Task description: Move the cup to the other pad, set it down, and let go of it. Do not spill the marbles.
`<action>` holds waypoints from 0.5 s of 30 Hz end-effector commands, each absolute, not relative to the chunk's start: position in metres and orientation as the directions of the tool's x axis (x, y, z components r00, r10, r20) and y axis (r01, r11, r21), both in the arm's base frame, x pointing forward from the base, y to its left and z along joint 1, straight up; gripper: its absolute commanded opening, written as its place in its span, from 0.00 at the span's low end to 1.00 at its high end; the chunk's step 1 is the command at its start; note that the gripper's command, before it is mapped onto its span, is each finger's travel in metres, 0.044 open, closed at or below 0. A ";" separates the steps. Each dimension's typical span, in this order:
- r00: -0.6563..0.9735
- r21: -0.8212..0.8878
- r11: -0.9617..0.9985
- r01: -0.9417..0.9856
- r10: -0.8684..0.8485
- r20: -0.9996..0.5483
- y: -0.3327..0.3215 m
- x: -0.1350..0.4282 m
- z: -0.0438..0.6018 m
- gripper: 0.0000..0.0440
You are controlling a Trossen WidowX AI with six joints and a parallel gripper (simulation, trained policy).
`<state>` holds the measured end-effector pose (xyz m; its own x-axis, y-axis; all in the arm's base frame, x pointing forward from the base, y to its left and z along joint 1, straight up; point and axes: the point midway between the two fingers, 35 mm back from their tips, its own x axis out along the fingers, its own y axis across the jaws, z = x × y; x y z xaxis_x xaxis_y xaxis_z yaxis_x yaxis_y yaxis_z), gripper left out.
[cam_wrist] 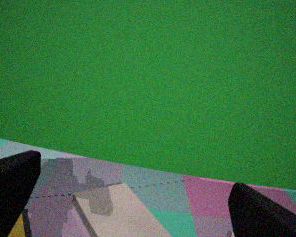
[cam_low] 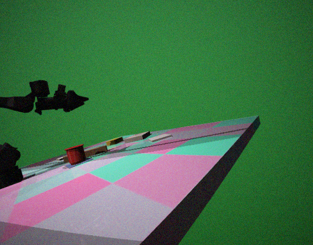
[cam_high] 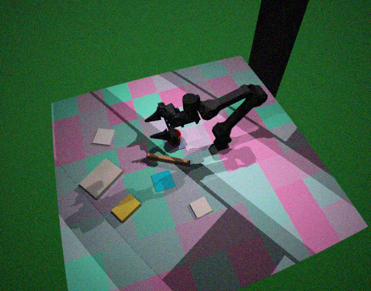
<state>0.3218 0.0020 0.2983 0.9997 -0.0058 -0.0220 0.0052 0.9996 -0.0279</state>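
The red cup [cam_high: 179,134] [cam_low: 75,155] stands upright on a blue pad [cam_high: 181,147] [cam_low: 72,165]. In the top view a finger hides most of the cup. No marbles can be made out in or around it. A flat cyan square pad [cam_high: 162,181] lies beyond the brown bar from the cup. My gripper [cam_high: 148,128] [cam_low: 87,99] [cam_wrist: 137,179] is open, with nothing between its fingers. It is level and well above the table, higher than the cup and not touching it. The cup is out of the wrist view.
A brown bar [cam_high: 168,159] [cam_low: 96,151] lies between the cup and the cyan pad. A beige block [cam_high: 101,178] [cam_low: 137,137] [cam_wrist: 125,209], a yellow block [cam_high: 126,208] [cam_low: 114,141] and two pale tiles [cam_high: 104,136] [cam_high: 201,207] also lie on the table.
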 end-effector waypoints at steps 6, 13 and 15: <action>0.997 -0.007 1.000 0.013 -0.013 -0.081 0.003 0.320 0.289 0.55; 0.985 0.023 1.000 0.009 -0.005 -0.175 0.008 0.317 0.278 0.23; 0.979 0.034 0.999 0.006 0.001 -0.203 0.010 0.317 0.276 0.22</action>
<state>0.3168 0.0090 0.2758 0.9836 0.0002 -0.1806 0.0036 0.9998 0.0208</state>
